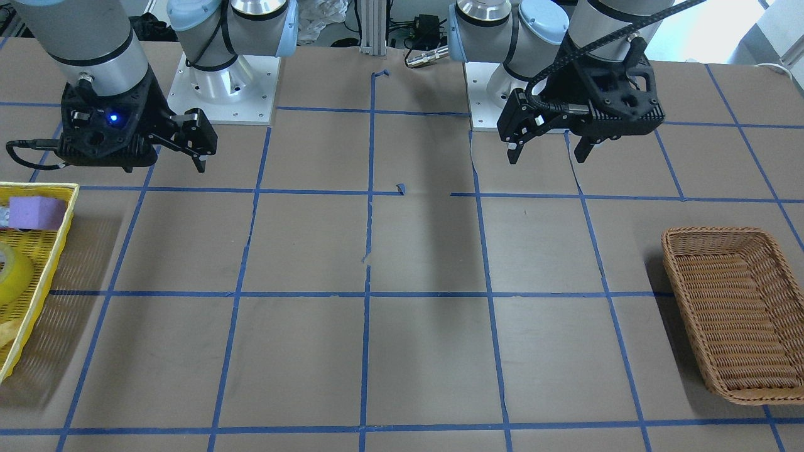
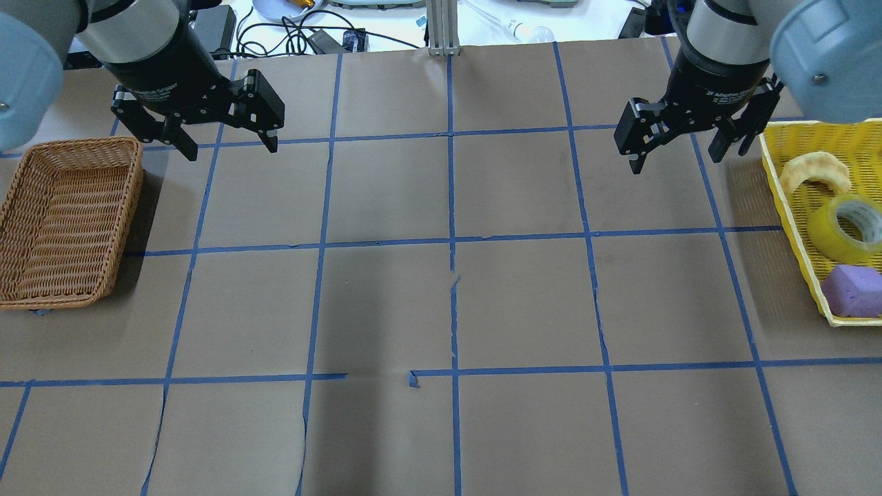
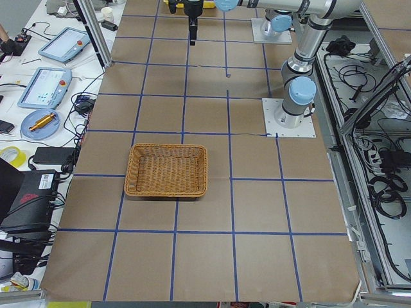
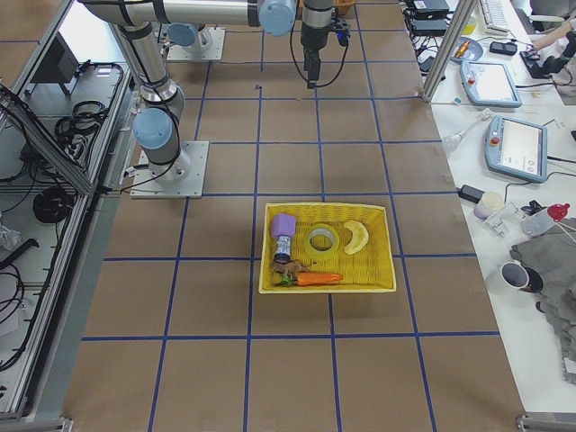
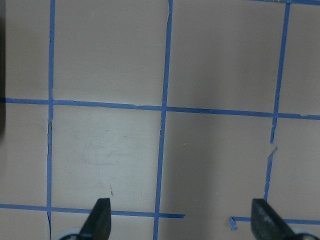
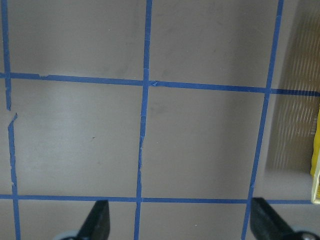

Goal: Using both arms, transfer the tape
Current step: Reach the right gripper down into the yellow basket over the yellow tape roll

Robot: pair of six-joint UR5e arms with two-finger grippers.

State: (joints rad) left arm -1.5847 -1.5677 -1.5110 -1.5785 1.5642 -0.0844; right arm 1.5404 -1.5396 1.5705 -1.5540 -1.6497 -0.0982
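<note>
Tape (image 2: pixel 830 235) lies flat in the yellow tray (image 2: pixel 792 207) at the table's (image 2: pixel 441 303) right end, between a pale curved piece (image 2: pixel 814 172) and a purple block (image 2: pixel 854 291). Right gripper (image 2: pixel 675 162) hangs above the table near the tray, fingers spread wide, gripping nothing. Left gripper (image 2: pixel 231 148) is likewise spread, above the table by the wicker basket (image 2: pixel 131 207), well apart from the tape.

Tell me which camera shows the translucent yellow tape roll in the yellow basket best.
Overhead exterior: the translucent yellow tape roll shows largest, pale core visible, inside the yellow mesh basket. Exterior right shows it whole but small. Front-facing crops it at the frame edge. Exterior left and wrist views miss it.
</note>
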